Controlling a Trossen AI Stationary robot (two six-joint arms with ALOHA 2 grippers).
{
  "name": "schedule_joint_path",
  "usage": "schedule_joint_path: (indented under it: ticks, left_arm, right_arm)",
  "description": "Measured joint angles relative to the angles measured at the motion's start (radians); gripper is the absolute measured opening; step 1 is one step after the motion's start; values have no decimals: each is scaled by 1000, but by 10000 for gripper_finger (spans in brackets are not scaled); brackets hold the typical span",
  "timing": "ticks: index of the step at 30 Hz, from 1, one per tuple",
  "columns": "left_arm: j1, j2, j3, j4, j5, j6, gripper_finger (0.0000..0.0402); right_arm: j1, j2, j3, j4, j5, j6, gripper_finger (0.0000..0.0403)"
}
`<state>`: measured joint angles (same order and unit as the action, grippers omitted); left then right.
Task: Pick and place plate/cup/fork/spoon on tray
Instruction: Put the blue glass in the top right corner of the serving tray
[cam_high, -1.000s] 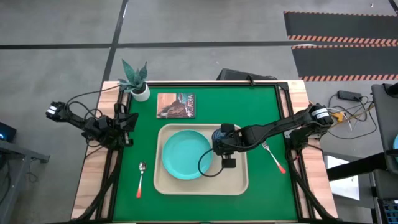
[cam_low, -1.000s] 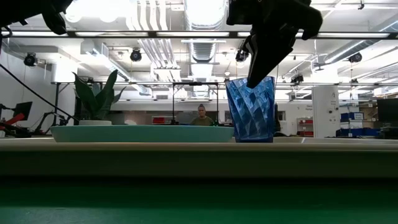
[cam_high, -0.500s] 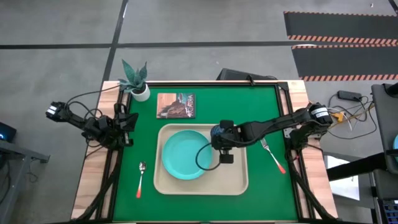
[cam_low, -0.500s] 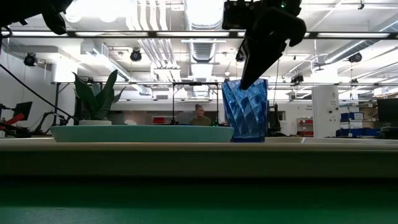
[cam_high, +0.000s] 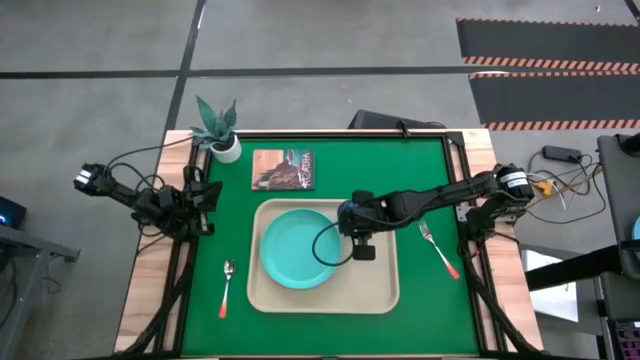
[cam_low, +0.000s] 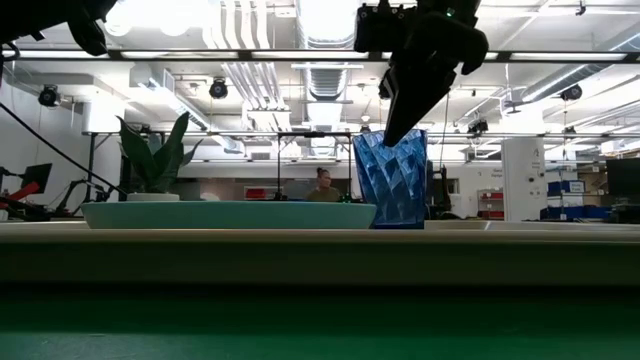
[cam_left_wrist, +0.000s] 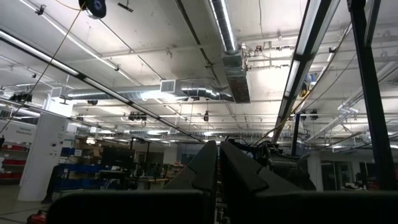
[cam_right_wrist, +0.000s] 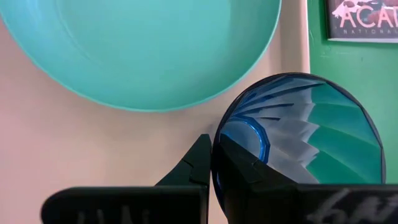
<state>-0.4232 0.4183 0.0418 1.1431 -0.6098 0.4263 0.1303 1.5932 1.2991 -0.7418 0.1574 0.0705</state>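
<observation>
Cup: dark blue, faceted, upright on the tray, at the plate's right edge, near the tray's far right corner. In the low view the cup stands with its base on the tray floor, just beside the plate rim, leaning very slightly if at all.

Right gripper: over the cup, clenched on its rim. In the right wrist view one dark finger sits inside the cup's mouth and the other outside the wall, pinching the wall on the side toward the plate. Right arm reaches in from the table's right edge across the green mat to the tray.

Plate: turquoise, flat on the tray's left and centre part. Cup and plate rim look to be touching or nearly so; cannot tell which.

Fork: on the mat right of the tray, off the tray, red-orange handle toward the near edge.

Spoon: on the mat left of the tray, off the tray, bowl pointing away, handle toward the near edge.

Left gripper: parked at the table's left edge, well apart from the tray, fingers pressed together, holding nothing.

Picture card beyond the tray; potted plant at the far left corner.
</observation>
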Motion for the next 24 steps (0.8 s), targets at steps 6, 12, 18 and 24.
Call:
schedule_joint_path:
  ticks: [6, 12, 18, 24]
  left_arm:
    - [0, 0, 0, 0, 0, 0, 4]
    - [0, 0, 0, 0, 0, 0, 4]
    - [0, 0, 0, 0, 0, 0, 4]
    - [0, 0, 0, 0, 0, 0, 4]
  right_arm:
    - [0, -1, 0, 0, 0, -13, 9]
    - [0, -7, 0, 0, 0, -15, 9]
    - [0, -39, -5, -1, 3, 2, 9]
    - [0, -100, -56, 5, 4, 44, 9]
